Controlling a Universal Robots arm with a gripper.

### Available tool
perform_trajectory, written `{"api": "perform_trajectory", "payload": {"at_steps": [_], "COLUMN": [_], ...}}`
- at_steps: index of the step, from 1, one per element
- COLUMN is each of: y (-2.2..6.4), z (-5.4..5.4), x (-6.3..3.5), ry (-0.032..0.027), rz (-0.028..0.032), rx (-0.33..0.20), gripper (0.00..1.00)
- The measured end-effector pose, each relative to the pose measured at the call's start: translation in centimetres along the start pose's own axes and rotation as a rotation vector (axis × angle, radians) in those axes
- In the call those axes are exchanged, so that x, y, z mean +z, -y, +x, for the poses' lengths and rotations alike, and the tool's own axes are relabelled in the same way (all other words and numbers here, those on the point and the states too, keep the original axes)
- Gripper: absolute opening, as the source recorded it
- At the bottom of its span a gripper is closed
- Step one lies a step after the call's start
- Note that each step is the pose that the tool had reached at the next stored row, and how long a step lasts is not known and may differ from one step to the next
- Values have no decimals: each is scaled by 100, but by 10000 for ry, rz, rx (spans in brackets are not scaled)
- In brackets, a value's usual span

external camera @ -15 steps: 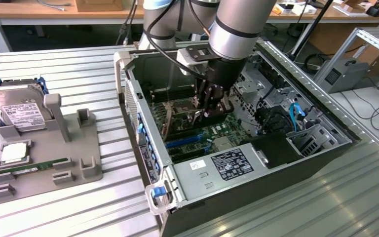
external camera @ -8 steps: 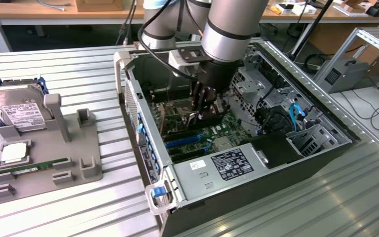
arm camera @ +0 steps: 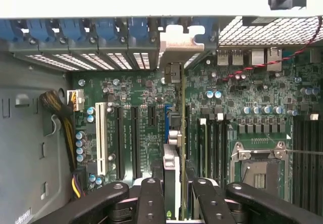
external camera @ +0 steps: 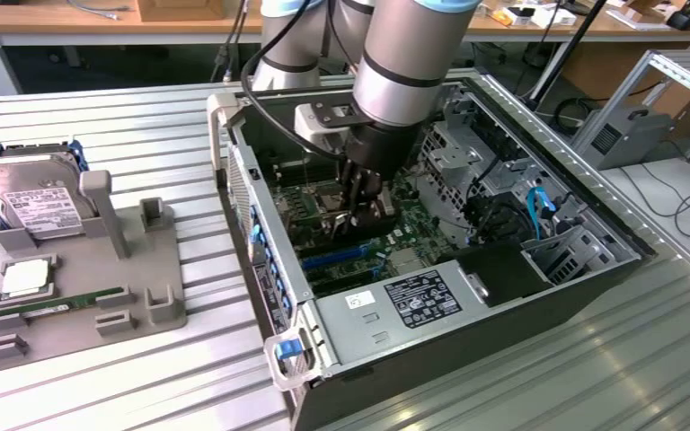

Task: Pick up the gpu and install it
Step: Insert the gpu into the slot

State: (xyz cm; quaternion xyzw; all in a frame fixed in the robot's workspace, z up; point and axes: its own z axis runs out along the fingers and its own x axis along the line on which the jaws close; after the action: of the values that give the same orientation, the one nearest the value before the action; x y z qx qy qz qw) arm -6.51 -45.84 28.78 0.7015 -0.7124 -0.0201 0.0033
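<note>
The gpu (arm camera: 175,128) hangs edge-on between my gripper's (arm camera: 175,196) black fingers (arm camera: 151,199), which are shut on it. Its silver bracket (arm camera: 177,42) stands at the case's rear slot openings, next to the blue latches. The card's lower edge sits over the long expansion slots of the green motherboard (arm camera: 141,133); I cannot tell whether it touches a slot. In the exterior view my gripper (external camera: 358,211) reaches down inside the open computer case (external camera: 321,350), just above the motherboard (external camera: 411,220), and the gpu (external camera: 367,215) shows as a dark sliver between the fingers.
On the exterior view's left a grey holder tray (external camera: 141,314) carries a hard drive (external camera: 33,202), a memory stick (external camera: 75,305) and a square chip (external camera: 24,280). Inside the case are a labelled power supply (external camera: 423,296), drive cages (external camera: 477,162) and cables (arm camera: 63,118).
</note>
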Motion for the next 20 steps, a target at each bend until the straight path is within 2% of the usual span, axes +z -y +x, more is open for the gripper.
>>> {"api": "perform_trajectory", "payload": {"at_steps": [5,20], "y": [-45,-48], "z": [20,27], "x": [52,62], "ry": [1,0], "rz": [-1,0], "rx": [-1,-1], "gripper": [27,27]}}
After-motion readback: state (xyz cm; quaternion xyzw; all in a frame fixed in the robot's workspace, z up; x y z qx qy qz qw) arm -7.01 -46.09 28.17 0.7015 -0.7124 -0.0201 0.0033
